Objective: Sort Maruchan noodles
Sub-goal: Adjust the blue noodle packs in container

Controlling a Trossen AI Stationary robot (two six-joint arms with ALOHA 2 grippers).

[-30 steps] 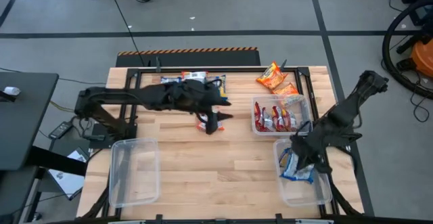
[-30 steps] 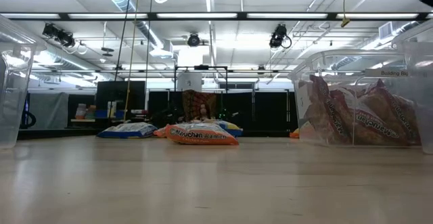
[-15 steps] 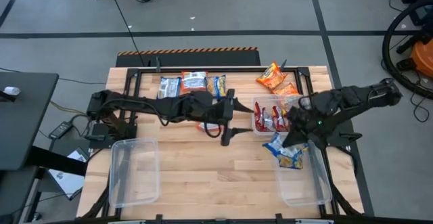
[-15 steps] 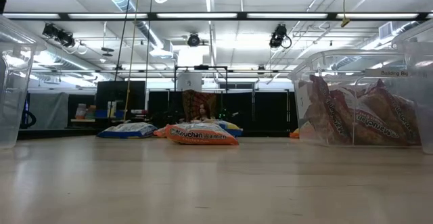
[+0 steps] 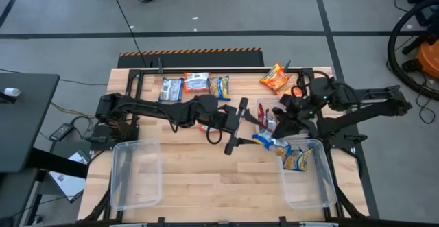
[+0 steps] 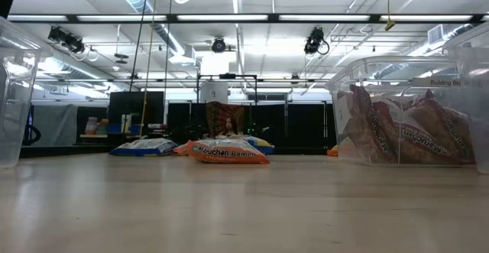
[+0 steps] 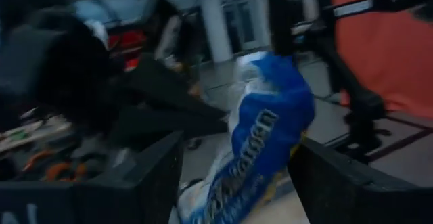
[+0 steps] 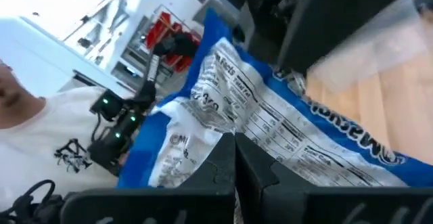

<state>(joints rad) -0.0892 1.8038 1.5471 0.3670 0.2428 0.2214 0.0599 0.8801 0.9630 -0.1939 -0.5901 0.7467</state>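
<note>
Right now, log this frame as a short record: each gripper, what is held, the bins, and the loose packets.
left gripper: open, mid-table, facing the blue packet
right gripper: shut on blue packet, carried over the table
near right bin: holds one blue-and-yellow packet
far right bin: red-and-white packets
left bin: no packets seen
far edge: three packets, plus orange packets

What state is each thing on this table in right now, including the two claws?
Left gripper: open, fingers either side of the blue packet.
Right gripper: shut on the blue packet.
Blue packet: held up between both arms.
Right near bin: one packet inside.
Red-packet bin: holds several red packets.
Left bin: empty.
Three packets: lying flat at the far edge.
Orange packets: loose, far right.
</note>
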